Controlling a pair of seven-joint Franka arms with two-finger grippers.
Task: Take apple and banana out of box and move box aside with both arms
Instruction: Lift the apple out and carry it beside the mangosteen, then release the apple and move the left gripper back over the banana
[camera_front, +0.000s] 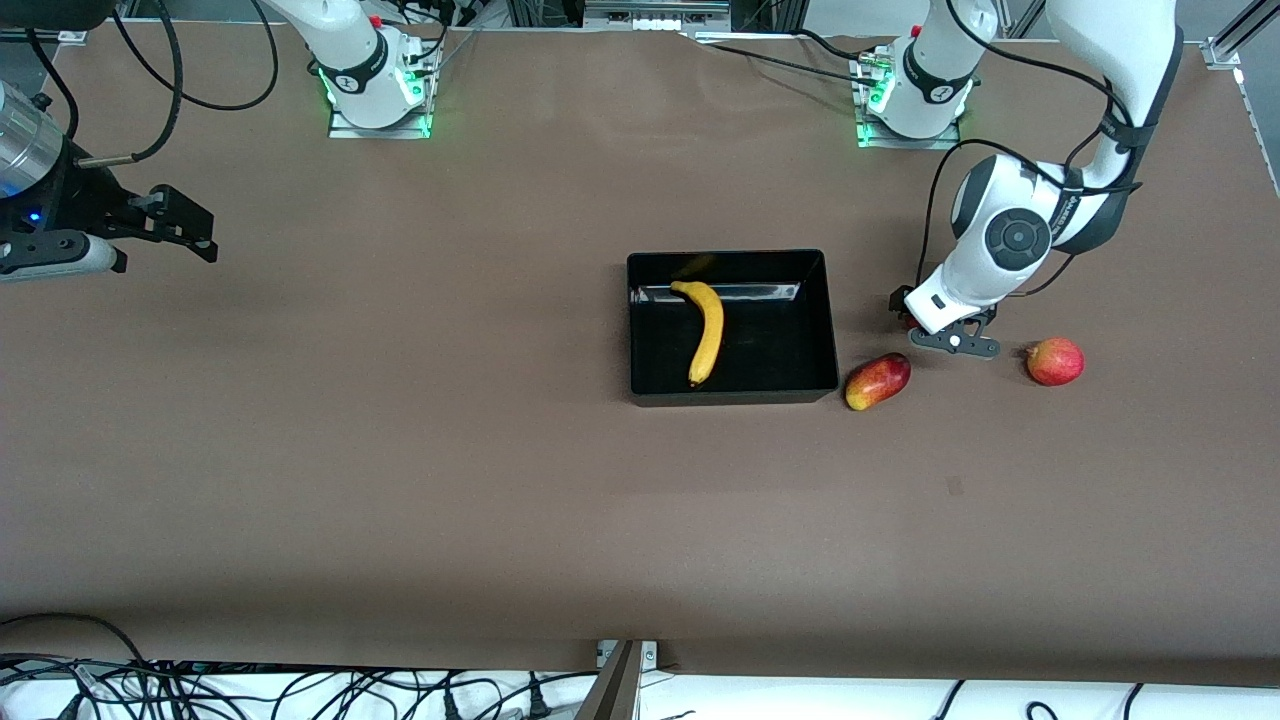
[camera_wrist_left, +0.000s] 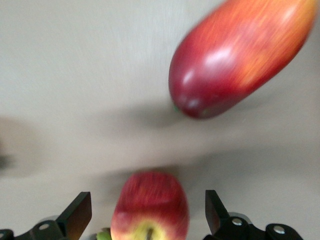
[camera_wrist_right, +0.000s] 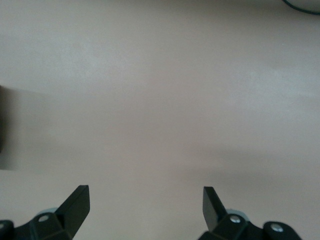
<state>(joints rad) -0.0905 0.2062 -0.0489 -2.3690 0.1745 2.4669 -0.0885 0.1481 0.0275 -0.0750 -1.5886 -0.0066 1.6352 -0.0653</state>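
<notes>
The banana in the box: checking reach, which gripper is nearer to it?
Left. The left gripper is beside the box, near the banana; the right gripper waits at the right arm's end of the table.

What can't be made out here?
Front view: the left arm's wrist hides the apple inside the open left gripper.
Left wrist view: the edge cuts off that apple; the oval red fruit is blurred.
Right wrist view: open right gripper over the table; the edge cuts off a dark patch.
</notes>
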